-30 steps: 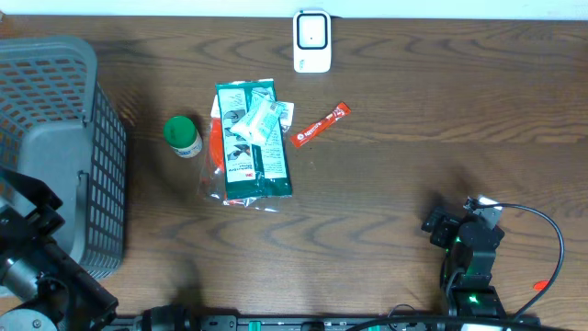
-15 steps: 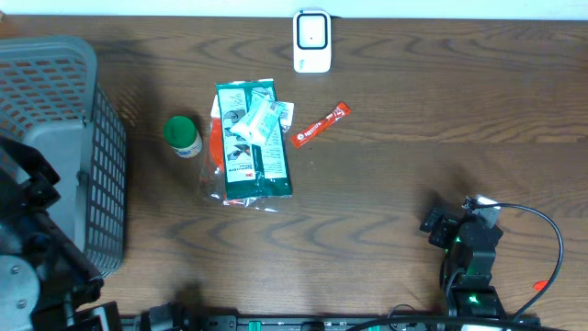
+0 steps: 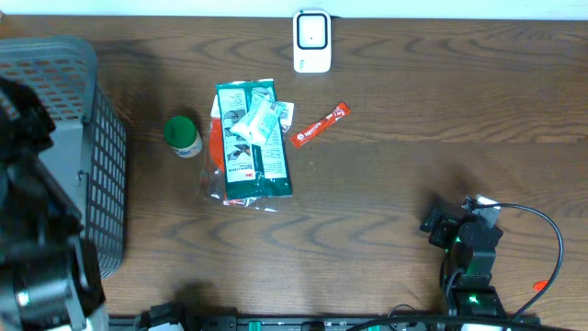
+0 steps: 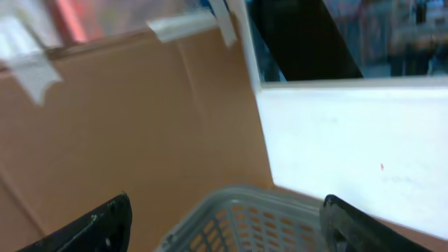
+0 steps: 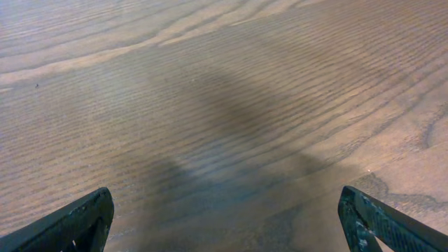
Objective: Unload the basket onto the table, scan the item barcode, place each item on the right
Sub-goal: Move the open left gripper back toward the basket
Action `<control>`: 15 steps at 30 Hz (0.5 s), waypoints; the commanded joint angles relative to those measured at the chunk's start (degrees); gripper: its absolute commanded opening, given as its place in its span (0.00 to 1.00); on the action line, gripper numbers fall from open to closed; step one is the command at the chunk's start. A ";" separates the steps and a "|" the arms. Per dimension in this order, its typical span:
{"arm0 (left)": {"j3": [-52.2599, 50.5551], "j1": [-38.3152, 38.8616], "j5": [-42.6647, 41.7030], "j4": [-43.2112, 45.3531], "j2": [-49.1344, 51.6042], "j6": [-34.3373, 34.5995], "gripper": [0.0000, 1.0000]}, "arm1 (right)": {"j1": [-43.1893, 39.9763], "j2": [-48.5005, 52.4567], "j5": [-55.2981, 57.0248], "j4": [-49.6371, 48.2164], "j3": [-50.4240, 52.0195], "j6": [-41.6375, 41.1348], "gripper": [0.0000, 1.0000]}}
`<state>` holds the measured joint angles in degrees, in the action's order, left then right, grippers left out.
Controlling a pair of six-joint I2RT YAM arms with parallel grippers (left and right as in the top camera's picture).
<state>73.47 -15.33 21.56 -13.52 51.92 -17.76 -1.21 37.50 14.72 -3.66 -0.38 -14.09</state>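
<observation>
While the left gripper [image 4: 224,227] gapes empty over the basket [image 3: 101,156] at the table's [image 3: 413,138] left edge and the right gripper [image 5: 227,224] gapes empty near the front edge, the green packet [image 3: 255,147] lies mid-table, its print unreadable.

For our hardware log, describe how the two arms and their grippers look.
The left arm and right arm are black. The right one shows a green light, a white part and a thin black cable. Left fingers and right fingers are dark, tapered.
</observation>
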 commanded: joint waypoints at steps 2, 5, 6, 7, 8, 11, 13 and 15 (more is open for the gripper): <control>4.94 -0.24 -0.59 -2.40 3.61 2.47 0.85 | 0.13 0.02 -0.17 0.28 0.07 -0.66 0.99; 7.23 -0.24 -0.59 -4.42 5.14 2.47 0.85 | 0.13 0.02 -0.15 0.28 0.07 -0.68 0.99; 7.80 -0.24 -0.59 -4.96 5.44 2.47 0.85 | 0.13 0.02 -0.15 0.26 0.07 -0.68 0.99; 8.37 -0.24 -0.59 -5.66 5.75 2.47 0.85 | 0.13 0.02 -0.15 0.26 0.07 -0.68 0.99; 8.85 -0.24 -0.61 -6.14 6.01 2.49 0.85 | 0.13 0.02 -0.17 0.26 0.07 -0.68 0.99; 9.46 -0.31 -0.50 -7.63 6.62 2.43 0.85 | 0.13 0.02 -0.20 0.20 0.07 -0.72 0.99; 9.55 -0.74 0.17 -9.38 7.15 2.54 0.85 | 0.13 0.02 -0.20 0.17 0.07 -1.49 0.99; 9.55 -0.79 2.08 -12.04 7.72 2.62 0.85 | 0.13 0.02 -0.20 0.17 0.07 -3.13 0.99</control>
<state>82.02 -15.66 21.63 -23.68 58.37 -16.10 -1.21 37.50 14.70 -3.53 -0.38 -14.76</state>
